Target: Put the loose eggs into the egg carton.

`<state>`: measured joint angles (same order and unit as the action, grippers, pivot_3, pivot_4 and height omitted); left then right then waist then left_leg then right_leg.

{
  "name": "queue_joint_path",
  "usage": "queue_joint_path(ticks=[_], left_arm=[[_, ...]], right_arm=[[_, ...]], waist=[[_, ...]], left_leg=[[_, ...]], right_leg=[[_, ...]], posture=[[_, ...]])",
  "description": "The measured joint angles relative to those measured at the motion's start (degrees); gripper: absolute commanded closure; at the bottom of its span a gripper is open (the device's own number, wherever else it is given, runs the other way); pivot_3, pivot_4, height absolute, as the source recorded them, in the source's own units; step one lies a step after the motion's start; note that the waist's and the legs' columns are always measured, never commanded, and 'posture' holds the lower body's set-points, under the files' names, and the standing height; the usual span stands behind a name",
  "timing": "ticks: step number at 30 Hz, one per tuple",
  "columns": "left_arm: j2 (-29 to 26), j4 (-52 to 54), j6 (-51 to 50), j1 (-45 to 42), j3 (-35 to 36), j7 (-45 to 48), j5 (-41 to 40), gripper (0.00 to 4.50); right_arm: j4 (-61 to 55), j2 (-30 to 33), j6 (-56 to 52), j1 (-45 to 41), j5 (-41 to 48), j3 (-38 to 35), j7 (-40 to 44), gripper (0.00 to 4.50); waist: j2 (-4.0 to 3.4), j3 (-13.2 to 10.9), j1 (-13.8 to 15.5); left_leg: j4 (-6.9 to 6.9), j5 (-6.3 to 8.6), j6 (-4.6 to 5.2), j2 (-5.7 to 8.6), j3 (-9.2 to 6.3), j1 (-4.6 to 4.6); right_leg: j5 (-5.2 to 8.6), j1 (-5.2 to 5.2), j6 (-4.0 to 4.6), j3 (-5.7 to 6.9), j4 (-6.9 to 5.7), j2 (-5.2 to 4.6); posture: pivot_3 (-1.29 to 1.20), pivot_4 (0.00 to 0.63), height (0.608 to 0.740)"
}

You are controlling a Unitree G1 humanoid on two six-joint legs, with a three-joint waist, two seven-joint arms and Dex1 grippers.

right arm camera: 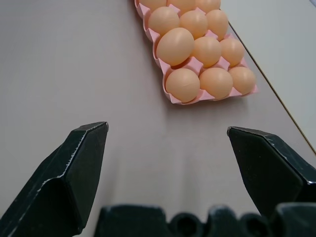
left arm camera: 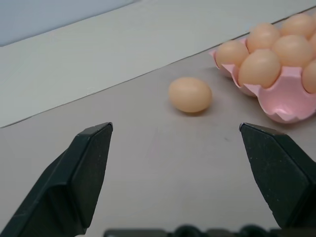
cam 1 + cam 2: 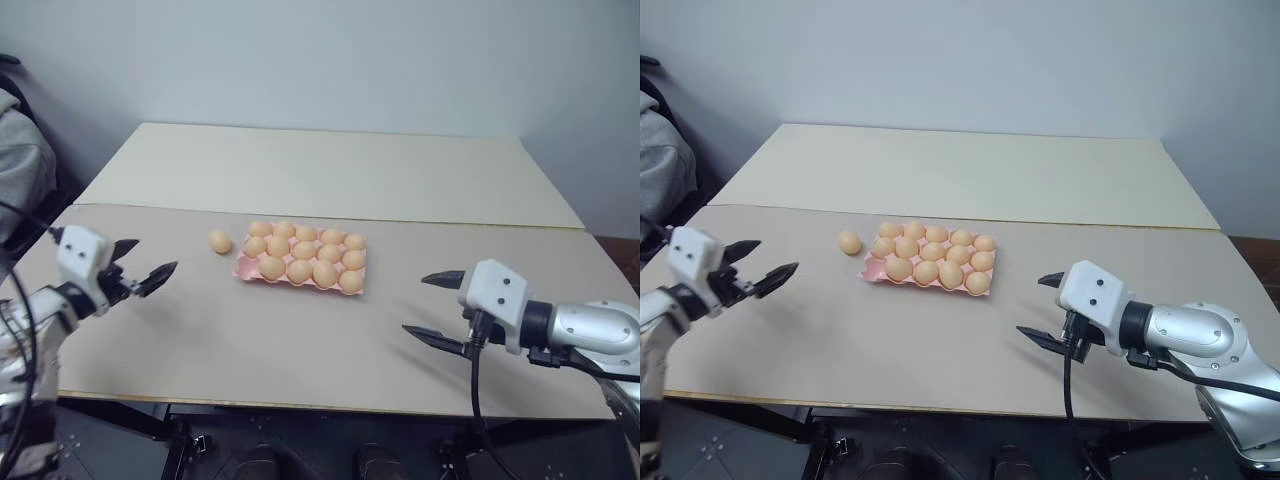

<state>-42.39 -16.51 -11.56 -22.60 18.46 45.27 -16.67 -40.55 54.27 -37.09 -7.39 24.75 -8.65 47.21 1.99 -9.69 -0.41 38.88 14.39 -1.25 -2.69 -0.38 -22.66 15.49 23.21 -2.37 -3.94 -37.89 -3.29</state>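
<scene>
One loose egg (image 3: 220, 241) lies on the table just left of the pink egg carton (image 3: 246, 270), apart from it; the left wrist view shows this egg (image 2: 190, 94) beside the carton's corner (image 2: 287, 100). The carton holds several orange-tan eggs in its cups. My left gripper (image 3: 143, 263) hovers open at the table's left side, pointing toward the loose egg, with nothing between its fingers. My right gripper (image 3: 428, 308) stands open and empty at the right, aimed toward the carton (image 1: 176, 98).
The grey-beige table mat (image 3: 300, 340) has free room in front of the carton and on both sides. A paler tabletop (image 3: 330, 170) extends behind it to the wall. Grey cloth (image 3: 20, 160) sits at the far left edge.
</scene>
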Motion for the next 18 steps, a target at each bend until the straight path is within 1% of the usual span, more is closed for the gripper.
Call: queue_joint_path(ticks=[5, 11, 18], left_arm=[[2.45, -15.95, 8.76, -10.54, -5.42, 0.48, 4.47, 0.01], [5.42, -34.32, 17.81, -19.75, -9.77, 0.01, 9.87, 0.01], [8.03, -46.62, 23.97, -27.00, -12.36, -2.87, 13.96, 0.01]], right_arm=[[-0.16, 0.04, -0.17, 0.26, 0.03, -0.10, -0.17, 0.00], [-1.87, 0.23, -1.42, 2.79, 0.21, -1.89, -1.02, 0.00], [-3.50, 0.30, -3.06, 4.29, 0.81, -4.16, -1.59, 0.00]], waist=[[0.00, 0.00, -0.38], [0.02, 0.00, -0.37], [0.02, 0.00, -0.29]], left_leg=[[0.00, 0.01, 0.01, 0.02, 0.00, -0.03], [0.03, 0.00, 0.01, 0.04, 0.00, -0.07], [0.04, 0.00, 0.01, 0.06, -0.01, -0.08]], right_leg=[[0.00, 0.01, 0.00, -0.02, 0.01, -0.01], [0.00, 0.03, -0.01, -0.01, -0.01, -0.01], [-0.01, 0.03, -0.03, -0.01, -0.01, -0.02]], posture=[[0.00, 0.150, 0.740], [0.00, 0.150, 0.740], [0.00, 0.150, 0.740]])
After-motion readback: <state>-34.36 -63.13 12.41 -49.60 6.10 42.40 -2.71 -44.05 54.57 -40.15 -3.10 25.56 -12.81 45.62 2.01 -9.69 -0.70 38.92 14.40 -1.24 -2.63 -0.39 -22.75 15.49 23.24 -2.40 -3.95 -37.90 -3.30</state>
